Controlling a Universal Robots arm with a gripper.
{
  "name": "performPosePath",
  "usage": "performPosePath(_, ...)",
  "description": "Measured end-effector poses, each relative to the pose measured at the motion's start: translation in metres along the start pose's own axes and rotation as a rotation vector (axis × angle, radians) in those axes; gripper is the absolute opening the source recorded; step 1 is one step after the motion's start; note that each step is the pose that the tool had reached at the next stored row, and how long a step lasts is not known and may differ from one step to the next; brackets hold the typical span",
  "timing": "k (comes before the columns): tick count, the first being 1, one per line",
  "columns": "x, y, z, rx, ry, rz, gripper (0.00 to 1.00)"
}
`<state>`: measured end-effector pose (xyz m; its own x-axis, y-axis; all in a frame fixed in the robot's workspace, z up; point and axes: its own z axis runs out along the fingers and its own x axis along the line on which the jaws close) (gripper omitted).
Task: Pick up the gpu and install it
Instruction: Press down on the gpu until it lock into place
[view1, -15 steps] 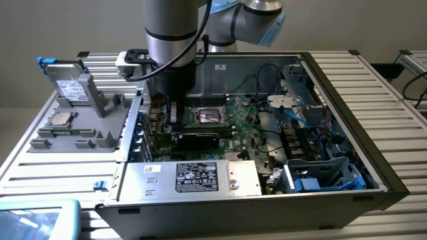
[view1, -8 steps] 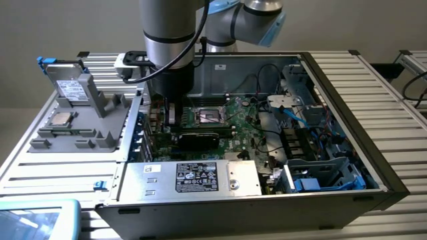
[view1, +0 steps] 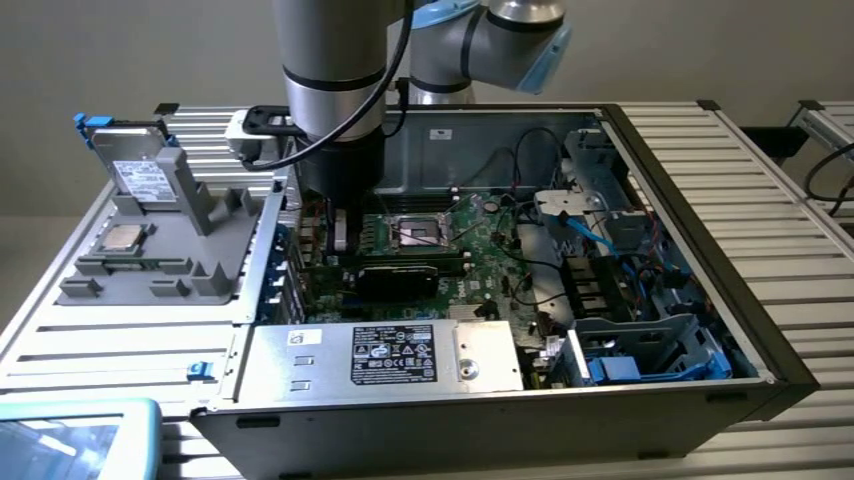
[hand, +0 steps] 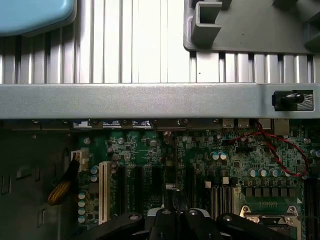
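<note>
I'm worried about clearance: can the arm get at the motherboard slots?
Probably yes: the case lies open, the tool hangs right over the slots, and the red cable runs clear of them.

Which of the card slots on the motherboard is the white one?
The white slot is the one at the end of the row, right beside the yellow wires. The black slots alongside it are all dark.
</note>
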<state>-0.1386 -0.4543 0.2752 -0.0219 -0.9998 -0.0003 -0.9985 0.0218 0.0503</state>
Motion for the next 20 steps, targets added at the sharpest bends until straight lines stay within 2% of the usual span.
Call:
performPosePath(13, 0.000, -0.0003, 0.0077, 0.0002, -0.0004, 0.000, 0.12)
performPosePath(16, 0.000, -0.0004, 0.0112, -0.0010, 0.0017, 0.000, 0.12)
performPosePath(20, 0.000, -0.0005, 0.0123, 0.0000, -0.0002, 0.000, 0.12)
